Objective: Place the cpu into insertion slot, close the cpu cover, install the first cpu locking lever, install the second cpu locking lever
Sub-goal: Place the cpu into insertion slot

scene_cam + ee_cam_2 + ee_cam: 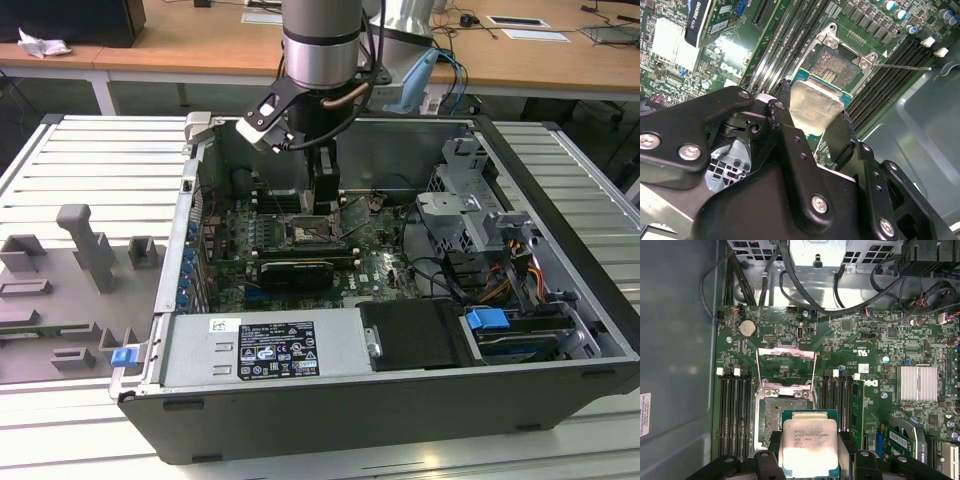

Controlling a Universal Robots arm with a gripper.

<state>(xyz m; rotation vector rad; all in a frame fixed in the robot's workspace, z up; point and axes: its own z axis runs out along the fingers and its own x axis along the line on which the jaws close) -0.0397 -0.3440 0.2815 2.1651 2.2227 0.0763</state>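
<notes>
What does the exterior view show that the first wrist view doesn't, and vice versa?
Exterior view adds: the grey robot arm, the open black computer case, grey moulded fixtures at the exterior view's left. First wrist view adds: the small square silvery-topped cpu gripped by the black end effector, the raised silvery cpu cover frame. Both: the green motherboard and dark square insertion slot.

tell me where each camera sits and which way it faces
Exterior view: outside, above the open computer case, looking down into it; the arm and end effector show.
First wrist view: on the arm, facing down at the circuit board; end effector fingers hold the chip.
Second wrist view: on the arm, angled along the fingers toward the socket.
Both wrist views share chip, socket and fingers.
</notes>
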